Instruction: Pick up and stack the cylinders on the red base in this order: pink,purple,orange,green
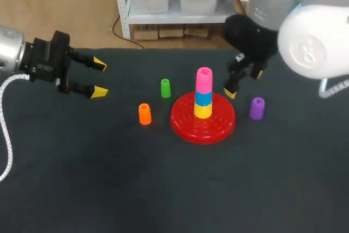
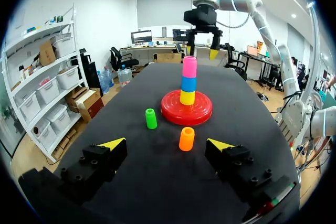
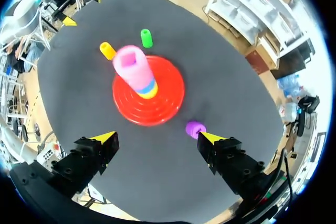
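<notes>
Dark cloth covers the counter (image 1: 109, 178). At the far left the left end effector (image 1: 99, 78) hangs with its fingers spread wide and nothing between them. From its wrist view the orange cylinder (image 2: 186, 138) stands just ahead of the gap, apart from both fingers.

The green cylinder (image 1: 165, 88) is upright a little further right and back, near the orange one. Next comes the red base (image 1: 185, 121), carrying a tower of a yellow cylinder (image 1: 203, 110), a blue cylinder (image 1: 203, 97) and the pink cylinder (image 1: 204, 79) on top.

Just right of the tower's top hangs the right end effector (image 1: 244, 84), also wide open and holding nothing. The purple cylinder (image 1: 257, 108) stands on the counter right of the base. In the right wrist view it is just beside one fingertip, outside the gap.
</notes>
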You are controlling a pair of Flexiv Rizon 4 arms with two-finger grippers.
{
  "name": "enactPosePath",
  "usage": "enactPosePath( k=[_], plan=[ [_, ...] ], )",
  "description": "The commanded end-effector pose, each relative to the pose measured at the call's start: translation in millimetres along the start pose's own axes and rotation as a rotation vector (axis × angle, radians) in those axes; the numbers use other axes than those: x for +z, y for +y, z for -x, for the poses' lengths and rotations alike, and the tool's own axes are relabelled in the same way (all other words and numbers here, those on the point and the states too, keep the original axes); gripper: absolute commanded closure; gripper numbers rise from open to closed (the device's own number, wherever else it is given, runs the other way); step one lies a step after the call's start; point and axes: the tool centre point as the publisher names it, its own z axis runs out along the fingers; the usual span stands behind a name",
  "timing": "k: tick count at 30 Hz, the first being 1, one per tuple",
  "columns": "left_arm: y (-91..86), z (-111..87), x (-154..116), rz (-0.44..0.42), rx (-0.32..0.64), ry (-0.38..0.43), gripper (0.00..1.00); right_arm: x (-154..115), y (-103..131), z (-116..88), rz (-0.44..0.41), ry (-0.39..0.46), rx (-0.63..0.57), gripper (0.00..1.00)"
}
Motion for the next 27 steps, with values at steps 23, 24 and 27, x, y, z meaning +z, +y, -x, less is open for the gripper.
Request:
enactPosePath(
  k=[23, 24, 27],
  plan=[
    [-0.5, -0.7, -0.8, 0.000, 0.002, -0.002, 0.00, 61.0, -83.4, -37.4, 0.013, 0.107, -0.004, 0.00],
    [-0.5, -0.7, -0.8, 0.000, 0.002, -0.002, 0.00, 63.9, -84.5, -37.9, 0.014, 0.109, -0.009, 0.00],
    [-0.5, -0.7, -0.8, 0.000, 0.002, -0.002, 0.00, 73.3, -87.0, -38.1, 0.006, 0.116, -0.027, 0.00]
  ],
)
